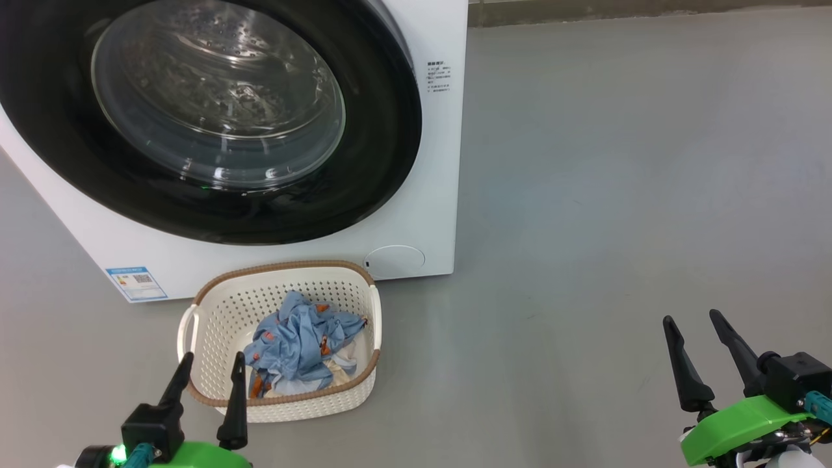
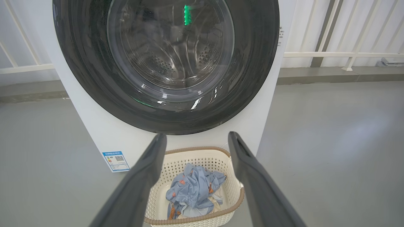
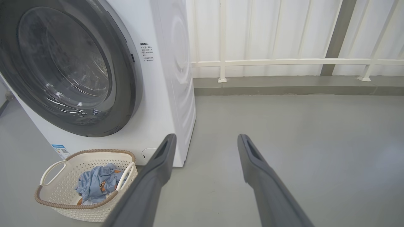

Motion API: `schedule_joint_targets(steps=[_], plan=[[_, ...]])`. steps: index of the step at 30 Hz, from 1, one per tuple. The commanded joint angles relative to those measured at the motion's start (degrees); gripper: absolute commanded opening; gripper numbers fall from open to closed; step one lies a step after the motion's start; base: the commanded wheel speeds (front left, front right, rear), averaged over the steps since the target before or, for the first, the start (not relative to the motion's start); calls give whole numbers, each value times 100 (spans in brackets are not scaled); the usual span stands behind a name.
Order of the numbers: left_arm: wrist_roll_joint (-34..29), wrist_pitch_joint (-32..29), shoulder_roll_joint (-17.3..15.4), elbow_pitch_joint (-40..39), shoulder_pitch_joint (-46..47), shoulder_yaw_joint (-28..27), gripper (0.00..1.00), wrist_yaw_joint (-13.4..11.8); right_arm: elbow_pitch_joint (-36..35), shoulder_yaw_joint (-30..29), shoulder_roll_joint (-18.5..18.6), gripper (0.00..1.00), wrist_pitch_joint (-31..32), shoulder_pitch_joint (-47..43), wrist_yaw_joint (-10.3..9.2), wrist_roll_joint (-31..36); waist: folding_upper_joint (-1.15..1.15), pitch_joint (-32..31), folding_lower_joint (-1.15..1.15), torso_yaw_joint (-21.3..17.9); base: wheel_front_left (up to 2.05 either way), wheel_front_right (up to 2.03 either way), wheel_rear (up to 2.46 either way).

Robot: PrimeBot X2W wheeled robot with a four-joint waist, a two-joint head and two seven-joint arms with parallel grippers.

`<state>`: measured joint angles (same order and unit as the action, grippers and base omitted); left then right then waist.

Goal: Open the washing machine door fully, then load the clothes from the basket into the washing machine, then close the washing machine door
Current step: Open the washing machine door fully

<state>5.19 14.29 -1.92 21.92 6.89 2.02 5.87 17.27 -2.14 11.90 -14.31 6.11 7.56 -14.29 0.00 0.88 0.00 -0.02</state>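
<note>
While the big white front-loading washing machine (image 1: 432,195) stands with its round, black-rimmed glass door (image 1: 390,130) shut, the head view shows the cream perforated plastic basket (image 1: 286,403) on the grey floor (image 1: 617,195) just before it, holding the light blue, orange-printed clothes (image 1: 299,341). The left gripper (image 1: 214,357) hovers spread at the basket's near rim, and the right gripper (image 1: 691,317), likewise spread, is well apart. In the left wrist view, the basket lies between parted fingers (image 2: 142,179). In the right wrist view, it sits left of the machine's corner.

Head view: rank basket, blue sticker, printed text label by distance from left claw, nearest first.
1. basket, on the floor just ahead of the left claw.
2. blue sticker, low left on the washing machine.
3. printed text label, its upper right.
</note>
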Motion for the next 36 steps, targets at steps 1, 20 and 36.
schedule_joint_targets(steps=[1,20,36], plan=[[-34,71,-101,-212,151,-187,100,17,-161,117,68,100,-69,157,-8,-55,0,14,0,2,0,0,0],[-16,71,-97,-434,252,-117,100,-21,-78,94,99,0,-69,371,-8,-629,0,267,0,79,0,0,0],[202,71,-97,-899,763,261,100,-233,695,251,399,0,1006,2157,-8,-5058,0,1231,0,440,0,0,0]])
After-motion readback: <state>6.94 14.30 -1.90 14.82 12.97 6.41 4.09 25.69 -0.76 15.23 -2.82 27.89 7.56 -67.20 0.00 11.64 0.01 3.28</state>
